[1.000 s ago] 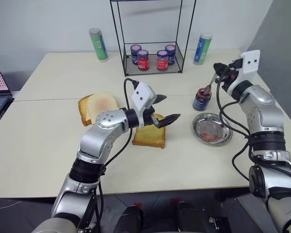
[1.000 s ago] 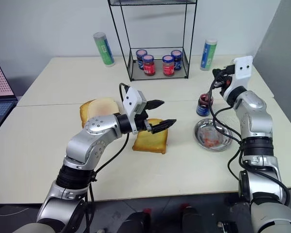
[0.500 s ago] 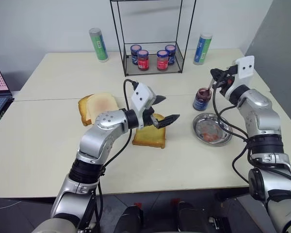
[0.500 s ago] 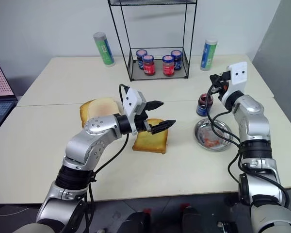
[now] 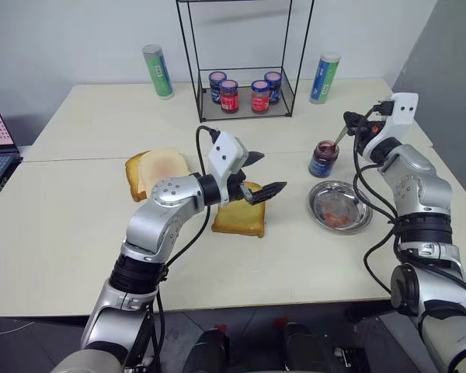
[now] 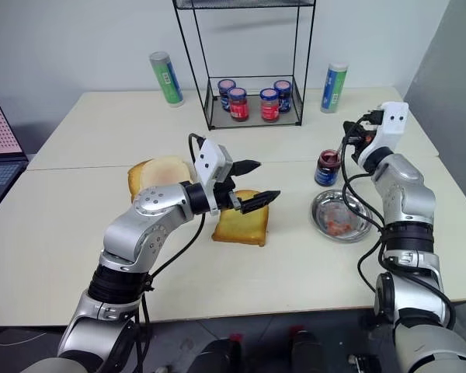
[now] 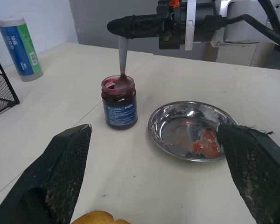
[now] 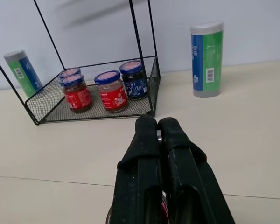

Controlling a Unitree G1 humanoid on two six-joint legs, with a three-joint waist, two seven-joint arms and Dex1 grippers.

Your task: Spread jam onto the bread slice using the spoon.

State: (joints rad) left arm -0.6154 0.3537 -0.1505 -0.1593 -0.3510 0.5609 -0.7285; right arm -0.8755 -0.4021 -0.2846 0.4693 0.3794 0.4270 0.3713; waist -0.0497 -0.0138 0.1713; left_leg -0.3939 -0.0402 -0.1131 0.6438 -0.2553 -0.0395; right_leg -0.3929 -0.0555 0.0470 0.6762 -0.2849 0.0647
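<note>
Right wrist rolled since a second ago, left gripper (image 5: 266, 172) hovering wide open over the bread slice (image 5: 239, 220) mid-table, right gripper (image 7: 115, 25) clamping the spoon (image 7: 122, 63), dipping into the jam (image 7: 119, 102) beside the steel dish (image 7: 191, 131) near the table's right edge.

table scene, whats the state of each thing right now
jam jar: open, no lid, upright, spoon bowl in its mouth
spoon: held upright by the shut right claw
left claw: open, empty, over the bread slice
bread slice: flat on the table, no jam on it
steel dish: red smears inside
four rack jars: lids on, upright
</note>
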